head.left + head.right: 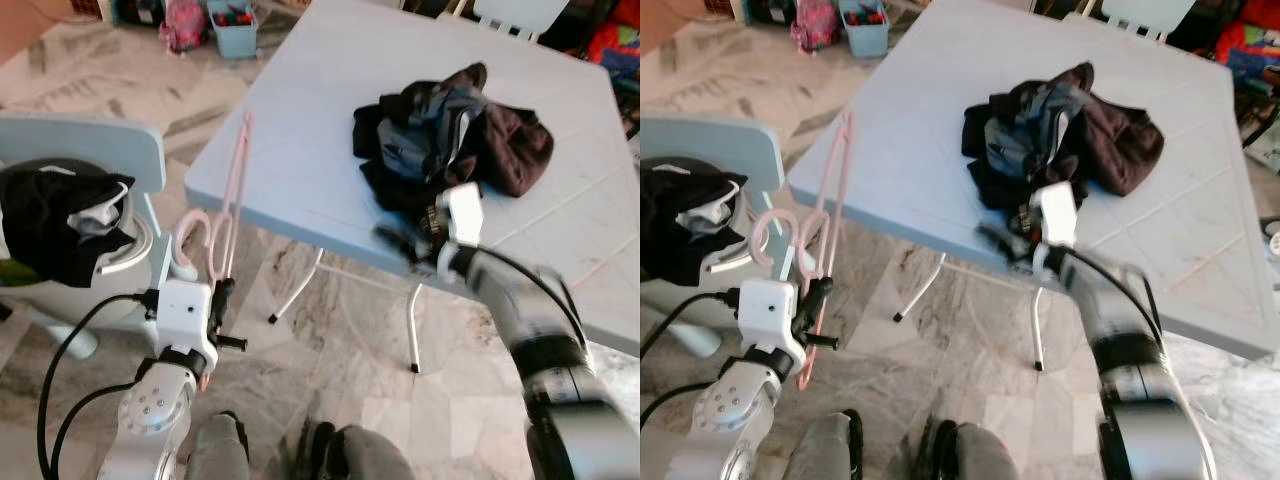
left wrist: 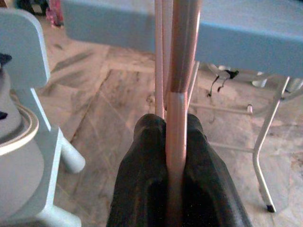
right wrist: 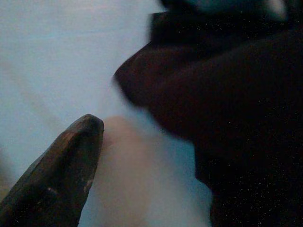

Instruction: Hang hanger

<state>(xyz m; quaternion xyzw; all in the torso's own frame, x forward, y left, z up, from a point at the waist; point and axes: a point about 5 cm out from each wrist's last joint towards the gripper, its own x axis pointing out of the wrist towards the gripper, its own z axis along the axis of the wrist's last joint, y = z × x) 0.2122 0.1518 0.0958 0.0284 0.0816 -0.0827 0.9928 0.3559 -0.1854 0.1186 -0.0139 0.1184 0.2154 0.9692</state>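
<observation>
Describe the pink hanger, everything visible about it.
The hanger is pale pink, thin and smooth, plastic by its look. Its hook curls beside the left gripper, whose black fingers are shut on one bar. The long bars rise toward the blue table, and the far end lies over its edge.

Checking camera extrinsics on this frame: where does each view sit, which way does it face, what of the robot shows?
Left eye: on the head, looking forward and down at the blue table and clothes pile; both arms and legs show.
Right eye: same scene, shifted slightly.
Left wrist: looks along the left gripper, fingers shut on the pink hanger, toward the table edge.
Right wrist: close above the tabletop beside the dark clothes; one finger of the right gripper shows.
Shared: hanger in eye and left wrist views.
</observation>
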